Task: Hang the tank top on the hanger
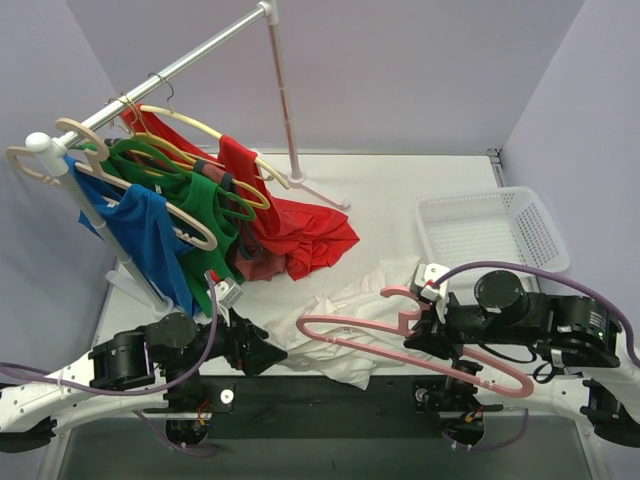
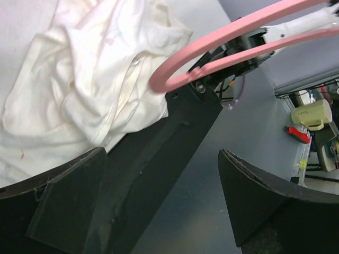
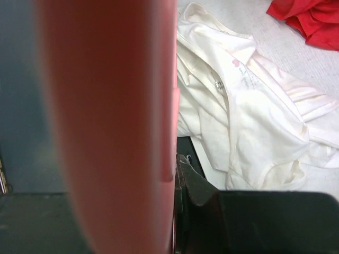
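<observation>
On the table [image 1: 400, 180], tank top [image 2: 79, 79] lies just before the open left jaws — right jaws clamp the hanger [image 2: 212, 42].

Each arm is built of black cylindrical motor housings joined by white links; a thin purple cable [image 1: 560, 272] runs back from behind the fingers of the right arm [image 1: 545, 322]; the left arm [image 1: 130, 358] carries one too; its fingers [image 2: 69, 206] are matte black wedges with worn edges.

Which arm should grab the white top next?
Left. The left tool is open and empty, right beside the top. The right tool is busy, shut on the hanger.
</observation>
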`<state>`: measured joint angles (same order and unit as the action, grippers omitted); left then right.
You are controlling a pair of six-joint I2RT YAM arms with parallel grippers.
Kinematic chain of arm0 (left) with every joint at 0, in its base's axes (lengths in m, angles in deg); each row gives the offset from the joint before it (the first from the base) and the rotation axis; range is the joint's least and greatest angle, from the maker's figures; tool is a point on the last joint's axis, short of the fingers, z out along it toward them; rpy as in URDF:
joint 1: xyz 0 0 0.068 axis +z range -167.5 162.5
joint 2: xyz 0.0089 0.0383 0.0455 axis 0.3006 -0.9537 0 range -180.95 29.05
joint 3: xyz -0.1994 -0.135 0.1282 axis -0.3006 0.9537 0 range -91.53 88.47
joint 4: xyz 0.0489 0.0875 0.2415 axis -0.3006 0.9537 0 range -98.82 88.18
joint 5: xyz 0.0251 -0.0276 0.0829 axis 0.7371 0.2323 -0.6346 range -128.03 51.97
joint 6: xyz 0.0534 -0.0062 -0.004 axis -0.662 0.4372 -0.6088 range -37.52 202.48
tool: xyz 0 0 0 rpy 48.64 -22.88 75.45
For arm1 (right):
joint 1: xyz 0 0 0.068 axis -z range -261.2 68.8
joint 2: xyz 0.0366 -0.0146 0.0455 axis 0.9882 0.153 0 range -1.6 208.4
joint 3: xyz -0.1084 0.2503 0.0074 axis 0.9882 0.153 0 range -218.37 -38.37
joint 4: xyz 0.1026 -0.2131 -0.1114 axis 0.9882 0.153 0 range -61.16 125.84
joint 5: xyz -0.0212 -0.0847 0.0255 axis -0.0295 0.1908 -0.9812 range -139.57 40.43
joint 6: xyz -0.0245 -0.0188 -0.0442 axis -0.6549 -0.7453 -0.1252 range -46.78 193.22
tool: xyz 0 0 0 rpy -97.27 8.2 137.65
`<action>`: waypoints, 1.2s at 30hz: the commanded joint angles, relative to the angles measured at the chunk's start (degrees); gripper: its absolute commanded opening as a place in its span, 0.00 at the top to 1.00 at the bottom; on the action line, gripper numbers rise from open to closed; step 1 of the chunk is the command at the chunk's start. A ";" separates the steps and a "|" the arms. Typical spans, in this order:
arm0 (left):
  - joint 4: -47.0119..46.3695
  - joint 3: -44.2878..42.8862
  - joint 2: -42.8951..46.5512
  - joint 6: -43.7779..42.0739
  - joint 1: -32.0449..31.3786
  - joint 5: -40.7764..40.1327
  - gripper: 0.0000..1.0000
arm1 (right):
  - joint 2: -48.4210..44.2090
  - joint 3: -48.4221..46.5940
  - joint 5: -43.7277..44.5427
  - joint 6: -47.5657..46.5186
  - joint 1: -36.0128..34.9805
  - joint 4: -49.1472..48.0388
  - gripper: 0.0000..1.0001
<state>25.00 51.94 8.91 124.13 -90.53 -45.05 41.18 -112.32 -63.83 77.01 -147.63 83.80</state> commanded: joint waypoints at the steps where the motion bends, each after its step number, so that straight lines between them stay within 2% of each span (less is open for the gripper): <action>1: 4.31 2.43 1.16 11.34 0.09 -2.46 0.03 | -2.61 1.53 4.06 3.76 -0.19 0.85 1.00; 5: 6.95 1.65 -4.98 13.90 0.09 -0.80 0.08 | -3.15 2.76 5.03 4.12 -0.19 0.94 1.00; 7: 8.01 0.68 -11.13 13.81 0.08 -0.97 0.13 | -3.32 3.29 5.56 4.29 -0.19 1.03 1.00; 10: 9.50 -2.22 -19.39 12.76 0.08 -2.80 0.24 | -3.32 4.17 6.26 4.64 -0.19 0.94 1.00; 15: 10.13 -7.14 -30.29 10.48 0.00 -7.21 0.28 | -3.67 5.22 7.14 5.87 -0.19 1.55 1.00; 19: 7.75 -8.99 -34.26 8.80 0.00 -9.41 0.31 | -4.46 6.01 7.41 6.58 -0.10 2.26 1.00; 22: 6.96 -9.52 -36.98 7.84 0.00 -10.37 0.38 | -5.43 6.45 7.67 7.19 -0.19 2.70 1.00; 25: 7.05 -9.78 -39.27 7.22 0.09 -10.64 0.41 | -6.04 6.89 7.58 7.63 -0.19 2.87 1.00; 28: 7.13 -10.22 -39.98 6.25 0.17 -10.55 0.65 | -6.40 7.33 6.88 7.90 -0.10 3.05 1.00; 29: 7.48 -10.48 -39.63 6.08 0.26 -10.64 0.88 | -6.40 7.59 6.36 7.90 -0.19 3.05 1.00; 30: 7.83 -10.75 -39.28 5.73 0.44 -10.55 0.96 | -6.40 7.86 5.83 7.81 -0.19 3.05 1.00; 31: 8.36 -11.80 -38.23 5.55 0.61 -10.55 1.00 | -6.22 8.12 4.43 7.46 -0.19 3.05 1.00; 36: 9.94 -14.97 -34.18 4.85 2.19 -9.41 1.00 | -5.17 9.18 0.82 6.32 -0.19 2.61 1.00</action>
<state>34.60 42.15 -29.50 130.16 -89.66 -54.47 34.93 -103.88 -59.59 83.72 -147.63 86.79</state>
